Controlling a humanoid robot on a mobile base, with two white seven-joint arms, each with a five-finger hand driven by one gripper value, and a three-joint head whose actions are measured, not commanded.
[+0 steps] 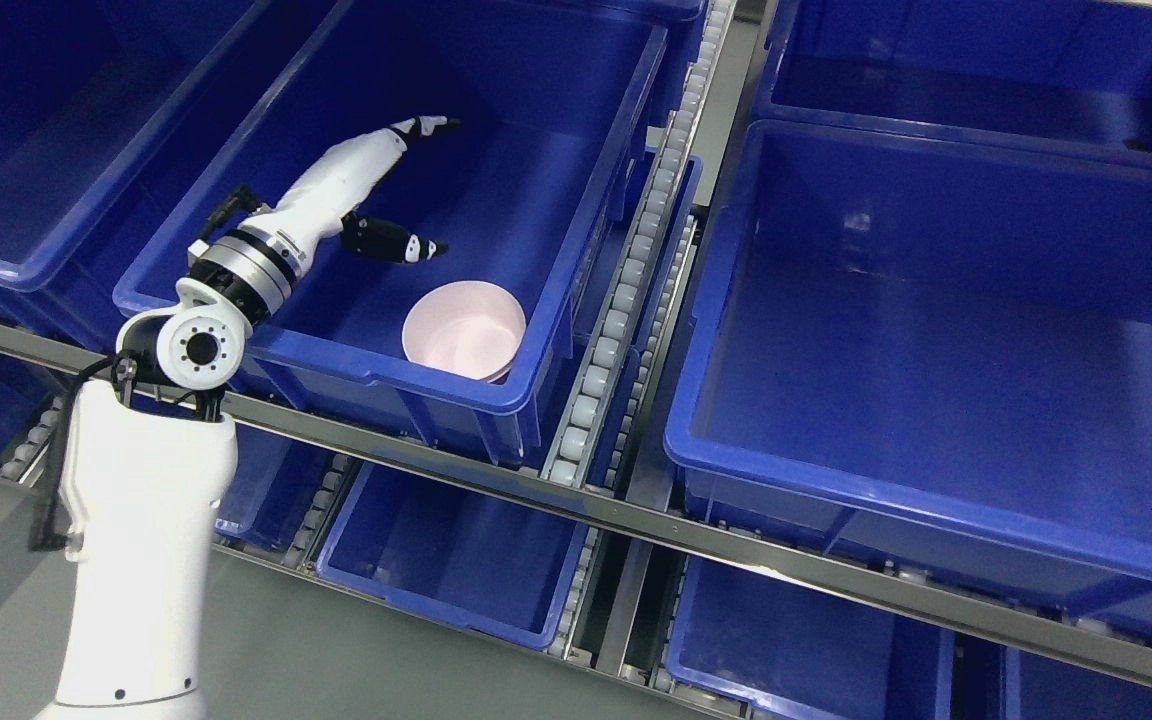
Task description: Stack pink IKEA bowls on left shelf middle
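Meanwhile, the left hand (376, 190) is hovering empty, fingers spread, inside the bin (336, 355) just beyond the pink bowls (463, 330) nested at its near wall, where a careless withdrawal is risking clipping and toppling the stack.

shelf (636, 520): roller rack | on it: blue bins (576, 120) side by side

**Left hand in bin, bowls stacked at front corner**

Left hand (373, 190) reaches over the near rim into the blue bin (356, 352), fingers (428, 126) spread, thumb apart, holding nothing. Pink bowls (464, 330) sit nested in the bin's front right corner, clear of the hand. Roller track (626, 290) runs beside the bin; larger blue bin (936, 500) to the right.
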